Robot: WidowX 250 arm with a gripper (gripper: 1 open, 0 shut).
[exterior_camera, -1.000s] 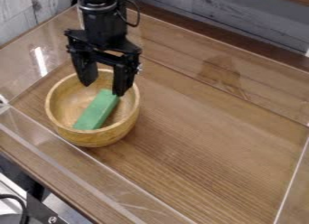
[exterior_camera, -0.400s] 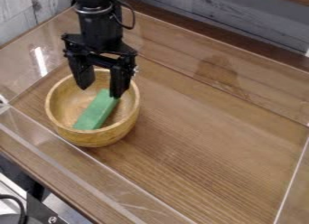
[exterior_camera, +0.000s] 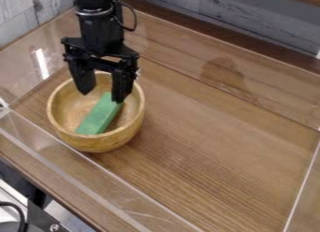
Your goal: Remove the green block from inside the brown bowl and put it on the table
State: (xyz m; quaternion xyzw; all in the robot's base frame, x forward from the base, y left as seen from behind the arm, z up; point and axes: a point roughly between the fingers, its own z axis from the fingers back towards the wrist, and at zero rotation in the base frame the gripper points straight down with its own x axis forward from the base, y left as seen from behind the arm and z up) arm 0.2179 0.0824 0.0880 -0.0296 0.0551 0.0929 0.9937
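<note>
Green block (exterior_camera: 99, 115) lies slanted inside the brown bowl (exterior_camera: 63, 114) at the table's (exterior_camera: 225, 133) left. Above it hangs the claw (exterior_camera: 104, 88), jaws spread and empty; descending, a finger could strike the rim or nudge the block askew.

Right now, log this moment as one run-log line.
tool: open, pointing down over bowl | green block: lying inside brown bowl, not gripped | table: block not yet placed
</note>
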